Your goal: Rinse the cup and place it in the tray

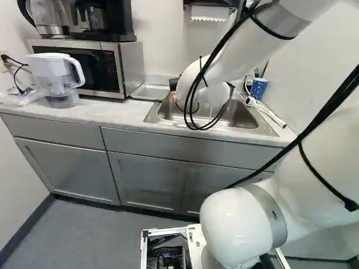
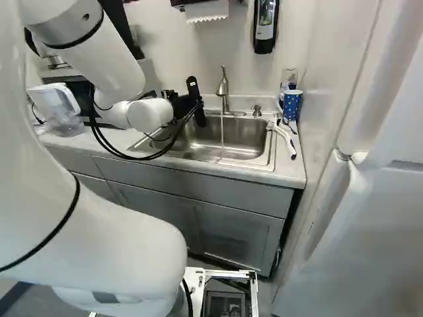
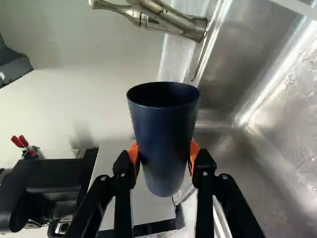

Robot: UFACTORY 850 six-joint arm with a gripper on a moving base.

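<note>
In the wrist view the cup (image 3: 163,134) is held by the gripper (image 3: 163,153), its fingers parted only as wide as the cup's body, with an orange pad (image 3: 194,153) pressed to either side. The cup's long axis is set across the line in which the fingers point, and its mouth is turned towards the tap (image 3: 168,20), its base away from it. Judged by how the tap rises from the sink (image 3: 247,49), the cup is carried nearly on its side rather than upright.

In the left base view the tray (image 1: 150,91) is seen between the microwave (image 1: 132,64) and the sink, on the side towards which the cup's base seems to be pointed. The cup itself is hidden there by the arm (image 1: 224,61).

In the right base view a thin stream of water (image 2: 222,129) is seen falling into the basin, just beside the gripper. Whether the cup has been rinsed cannot be told. If rinsing is still due, the mouth should be brought across to the stream; for the tray, the cup would have to be carried the opposite way, its axis turned with the wrist. Wet walls might slip between the pads.
</note>
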